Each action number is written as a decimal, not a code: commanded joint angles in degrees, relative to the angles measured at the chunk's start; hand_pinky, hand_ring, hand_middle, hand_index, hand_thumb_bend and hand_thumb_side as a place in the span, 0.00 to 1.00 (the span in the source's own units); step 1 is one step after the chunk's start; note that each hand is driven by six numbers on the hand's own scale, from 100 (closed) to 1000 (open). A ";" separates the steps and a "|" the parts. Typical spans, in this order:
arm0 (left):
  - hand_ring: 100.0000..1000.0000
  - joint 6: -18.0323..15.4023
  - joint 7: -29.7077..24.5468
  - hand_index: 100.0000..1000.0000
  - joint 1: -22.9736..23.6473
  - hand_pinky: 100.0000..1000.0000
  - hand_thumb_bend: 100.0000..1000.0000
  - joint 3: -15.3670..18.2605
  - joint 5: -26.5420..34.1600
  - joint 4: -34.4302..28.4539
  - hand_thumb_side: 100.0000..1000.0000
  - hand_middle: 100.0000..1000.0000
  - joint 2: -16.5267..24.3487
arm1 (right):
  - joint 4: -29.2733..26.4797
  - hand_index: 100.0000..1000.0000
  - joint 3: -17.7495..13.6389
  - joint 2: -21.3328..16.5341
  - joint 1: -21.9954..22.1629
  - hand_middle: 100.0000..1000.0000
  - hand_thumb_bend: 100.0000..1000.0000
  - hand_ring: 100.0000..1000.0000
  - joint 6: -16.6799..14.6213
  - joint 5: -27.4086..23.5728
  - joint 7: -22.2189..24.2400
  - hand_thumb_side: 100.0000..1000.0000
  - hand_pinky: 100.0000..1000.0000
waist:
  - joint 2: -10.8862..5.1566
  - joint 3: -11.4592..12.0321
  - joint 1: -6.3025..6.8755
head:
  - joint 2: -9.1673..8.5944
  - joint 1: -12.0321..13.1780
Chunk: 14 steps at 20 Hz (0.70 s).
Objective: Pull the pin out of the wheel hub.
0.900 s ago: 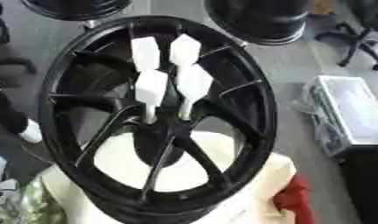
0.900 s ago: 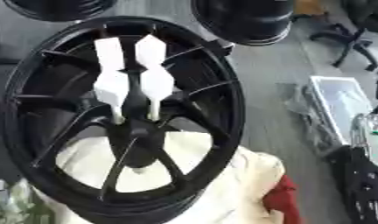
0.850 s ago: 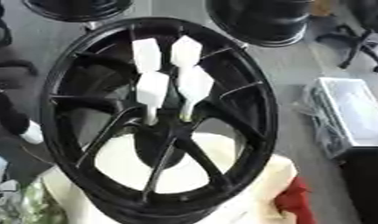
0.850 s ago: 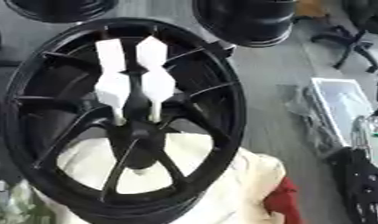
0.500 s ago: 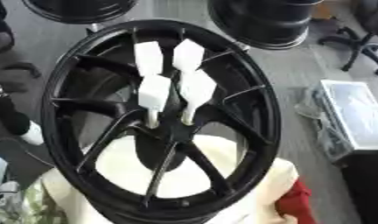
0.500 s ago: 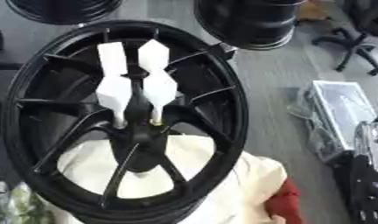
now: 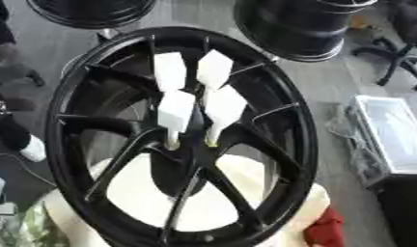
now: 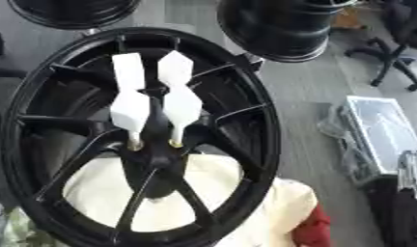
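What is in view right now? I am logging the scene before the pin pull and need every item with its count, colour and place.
wheel hub: one, black, spoked, filling the centre, leaning over the cloth.
pins: four white cube-like heads, clustered above the hub's centre; the lower two stand on thin stems seated in the hub.
cloth: one, cream, under the wheel hub, seen through its lower spokes.
red item: one, at the cloth's lower right edge; what it is cannot be told.
spare wheels: two, black, on the floor at the top.
office chair: one, dark, upper right.
clear box: one, at the right edge.
robot's hands: none in view.
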 commanded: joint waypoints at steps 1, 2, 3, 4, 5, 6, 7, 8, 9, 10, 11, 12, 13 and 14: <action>1.00 -0.03 -0.22 0.82 -0.47 0.79 0.03 0.25 0.64 -1.33 0.70 0.96 1.62 | 0.23 0.79 0.34 -5.58 0.38 0.72 0.00 0.63 -1.75 -0.80 1.13 0.57 0.71 | -0.74 -0.15 0.13 | -0.83 0.18; 1.00 -0.01 -0.21 0.82 -0.47 0.79 0.03 0.26 0.72 -1.35 0.70 0.96 1.67 | 0.48 0.79 0.56 -6.67 0.49 0.72 0.00 0.63 -2.28 -1.03 1.60 0.56 0.71 | -0.78 -0.16 0.11 | -0.83 0.20; 1.00 0.02 -0.19 0.82 -0.47 0.79 0.03 0.28 0.78 -1.36 0.70 0.96 1.71 | 0.65 0.79 0.80 -7.74 0.57 0.72 0.00 0.63 -2.76 -1.26 2.09 0.64 0.71 | -0.82 -0.16 0.09 | -0.83 0.22; 1.00 0.04 -0.16 0.82 -0.46 0.79 0.03 0.30 0.83 -1.37 0.70 0.97 1.74 | 0.74 0.79 1.05 -8.75 0.64 0.72 0.00 0.63 -3.26 -1.42 2.63 0.55 0.71 | -0.85 -0.17 0.08 | -0.81 0.26; 1.00 0.08 -0.16 0.82 -0.44 0.79 0.03 0.30 0.84 -1.36 0.69 0.97 1.77 | 0.72 0.79 1.35 -9.92 0.71 0.72 0.00 0.63 -3.78 -1.44 3.24 0.61 0.72 | -0.89 -0.18 0.06 | -0.71 0.27; 1.00 0.11 -0.19 0.82 -0.41 0.79 0.03 0.27 0.82 -1.35 0.70 0.97 1.82 | 0.62 0.79 1.79 -11.28 0.79 0.72 0.00 0.63 -4.41 -1.27 4.11 0.53 0.72 | -0.93 -0.20 0.02 | -0.61 0.25; 1.00 0.13 -0.23 0.82 -0.39 0.80 0.03 0.25 0.79 -1.35 0.70 0.97 1.85 | 0.65 0.79 2.18 -12.45 0.84 0.72 0.00 0.63 -4.92 -1.24 4.89 0.52 0.72 | -0.96 -0.21 -0.01 | -0.55 0.23; 1.00 0.13 -0.28 0.82 -0.37 0.80 0.03 0.21 0.75 -1.36 0.70 0.97 1.90 | 0.68 0.79 2.67 -13.70 0.87 0.72 0.00 0.64 -5.48 -1.17 5.80 0.51 0.72 | -0.98 -0.22 -0.04 | -0.50 0.19; 1.00 0.12 -0.33 0.82 -0.35 0.80 0.03 0.19 0.72 -1.36 0.70 0.97 1.92 | 0.89 0.79 3.00 -14.60 0.86 0.72 0.00 0.64 -5.97 -1.19 6.58 0.51 0.72 | -0.99 -0.23 -0.05 | -0.47 0.18; 1.00 0.11 -0.36 0.82 -0.34 0.80 0.03 0.18 0.70 -1.35 0.70 0.97 1.94 | 1.16 0.79 3.13 -15.09 0.85 0.72 0.00 0.64 -6.36 -1.28 7.10 0.51 0.72 | -1.00 -0.24 -0.06 | -0.45 0.18; 1.00 0.10 -0.38 0.82 -0.33 0.80 0.03 0.18 0.68 -1.35 0.70 0.97 1.95 | 1.42 0.79 3.19 -15.36 0.84 0.72 0.00 0.64 -6.66 -1.38 7.43 0.51 0.72 | -1.00 -0.25 -0.06 | -0.44 0.18; 1.00 0.09 -0.40 0.82 -0.33 0.80 0.03 0.18 0.67 -1.34 0.70 0.97 1.95 | 1.64 0.79 3.20 -15.51 0.84 0.72 0.00 0.64 -6.90 -1.47 7.65 0.51 0.72 | -1.00 -0.26 -0.06 | -0.44 0.18; 1.00 0.09 -0.42 0.81 -0.33 0.80 0.03 0.15 0.67 -1.34 0.70 0.97 1.96 | 1.76 0.76 3.18 -15.62 0.81 0.70 0.00 0.65 -7.09 -1.52 7.80 0.48 0.74 | -1.04 -0.23 -0.09 | -0.39 0.09; 1.00 0.17 -0.64 0.81 -0.45 0.80 0.02 -0.11 0.58 -1.38 0.70 0.97 2.19 | 1.23 0.79 3.36 -16.28 0.93 0.72 0.00 0.65 -7.56 -1.18 8.25 0.47 0.74 | -1.14 0.09 -0.52 | -0.22 -0.45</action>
